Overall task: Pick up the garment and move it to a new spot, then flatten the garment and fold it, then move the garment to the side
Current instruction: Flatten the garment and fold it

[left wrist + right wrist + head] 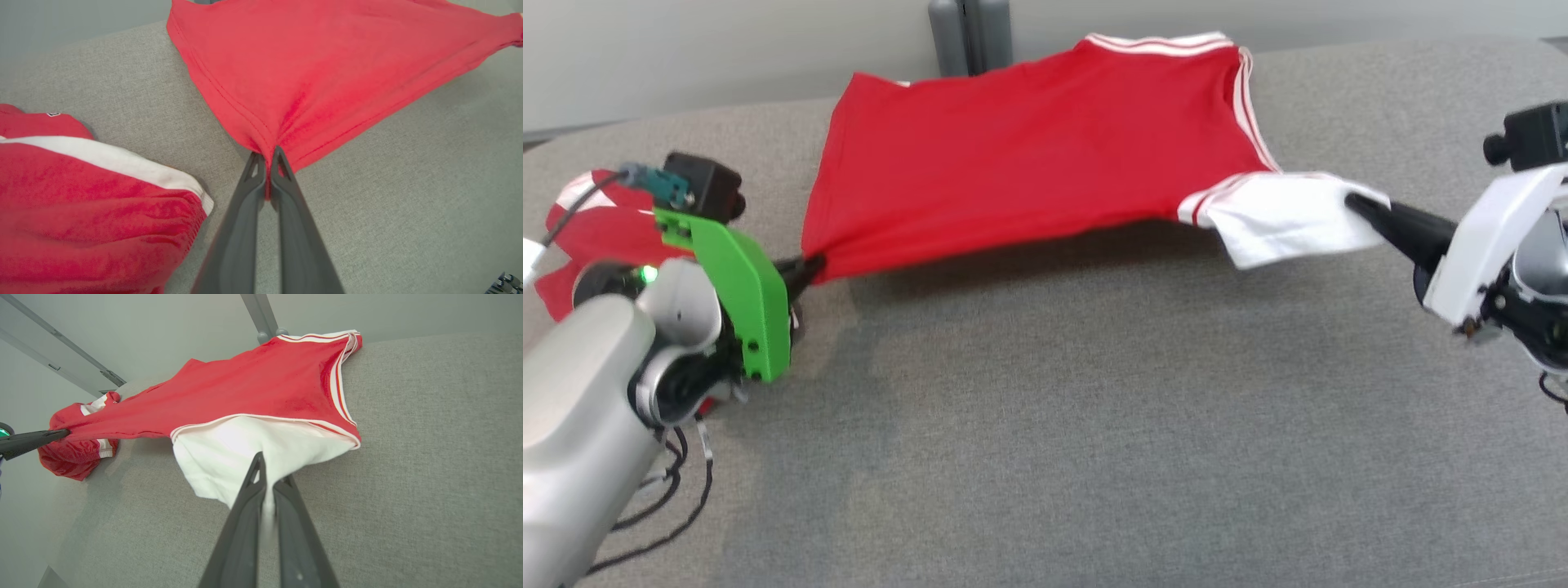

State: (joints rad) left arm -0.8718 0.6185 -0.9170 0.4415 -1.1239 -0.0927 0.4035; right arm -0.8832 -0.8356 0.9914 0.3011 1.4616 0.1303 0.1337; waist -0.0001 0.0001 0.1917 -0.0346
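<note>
The garment (1037, 147) is a red shirt with white sleeves and white stripes, stretched between both arms over the grey cushion; its near edge hangs a little above the fabric and casts a shadow. My left gripper (809, 268) is shut on the shirt's red hem corner (267, 151). My right gripper (1356, 202) is shut on the white sleeve (245, 457). In the right wrist view the left gripper's dark fingers (36, 439) pinch the far end of the shirt (261, 384).
A second red and white garment (580, 220) lies bunched at the cushion's left end, close beside my left arm (81, 212). Grey posts (968, 33) stand behind the cushion's back edge. The wide grey surface (1094, 425) extends toward me.
</note>
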